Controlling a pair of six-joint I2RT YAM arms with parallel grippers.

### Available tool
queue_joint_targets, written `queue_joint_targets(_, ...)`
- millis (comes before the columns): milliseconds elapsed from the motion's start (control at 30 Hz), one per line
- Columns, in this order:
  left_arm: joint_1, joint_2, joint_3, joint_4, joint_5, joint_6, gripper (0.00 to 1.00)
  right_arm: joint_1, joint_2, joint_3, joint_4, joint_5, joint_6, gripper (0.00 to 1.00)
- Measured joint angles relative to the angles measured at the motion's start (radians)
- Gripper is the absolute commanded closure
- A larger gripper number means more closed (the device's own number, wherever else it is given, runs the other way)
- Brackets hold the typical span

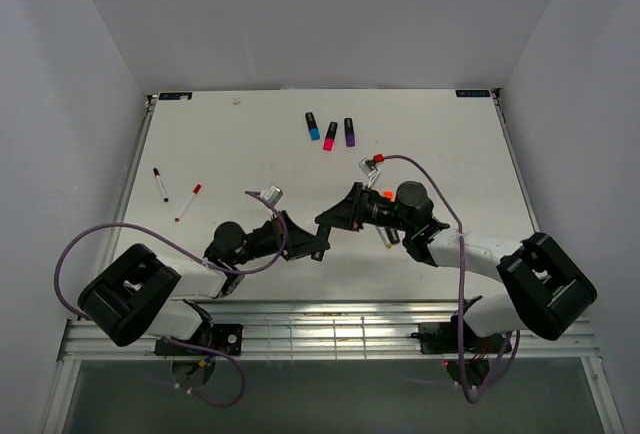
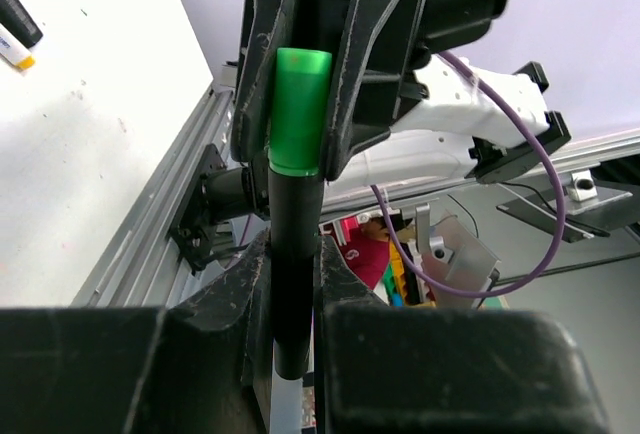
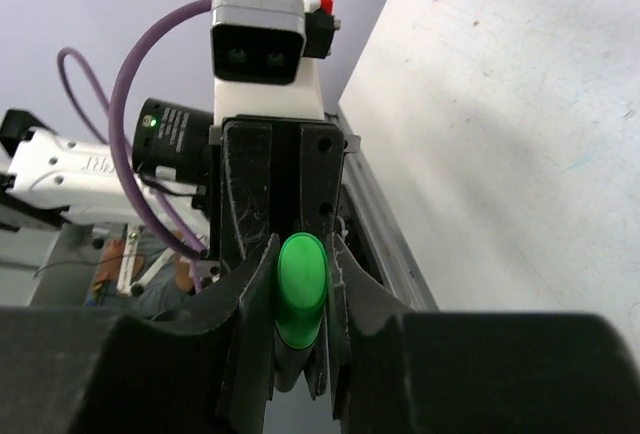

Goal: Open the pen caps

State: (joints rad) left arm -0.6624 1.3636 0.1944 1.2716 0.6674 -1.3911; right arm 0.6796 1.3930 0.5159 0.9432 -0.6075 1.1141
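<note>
Both grippers meet above the near middle of the table, holding one stubby marker between them. My left gripper [image 1: 308,244] [image 2: 290,284] is shut on the black marker body [image 2: 292,244]. My right gripper [image 1: 336,216] [image 3: 300,289] is shut on its green cap [image 2: 300,109] [image 3: 301,284], which sits flush on the body. Three more markers with blue [image 1: 312,128], pink [image 1: 330,137] and purple [image 1: 349,133] caps lie at the back middle. Two thin white pens lie at the left, one with a black cap [image 1: 160,183] and one with a red cap [image 1: 189,202].
A small orange piece [image 1: 386,195] lies by the right wrist, and a dark marker [image 1: 386,237] lies partly under the right arm. The table's near edge is a metal rail [image 1: 330,309]. A marker end with a yellow tip [image 2: 14,42] shows on the table.
</note>
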Motion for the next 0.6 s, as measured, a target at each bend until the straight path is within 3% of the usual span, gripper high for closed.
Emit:
queue_joint_targets(133,-0.012,-0.053,0.002,-0.074,-0.06,0.045,1.0,0.034,-0.071,0.055,-0.218,0.13,-0.077,0.92)
queue_joint_targets(333,-0.056,-0.182,0.068,-0.373,-0.201,0.179,1.0,0.059,-0.089,0.191,-0.499,0.291,-0.195,0.92)
queue_joint_targets(600,-0.116,-0.23,0.091,-0.675,-0.234,0.277,1.0,0.045,-0.064,0.313,-0.656,0.482,-0.348,0.92)
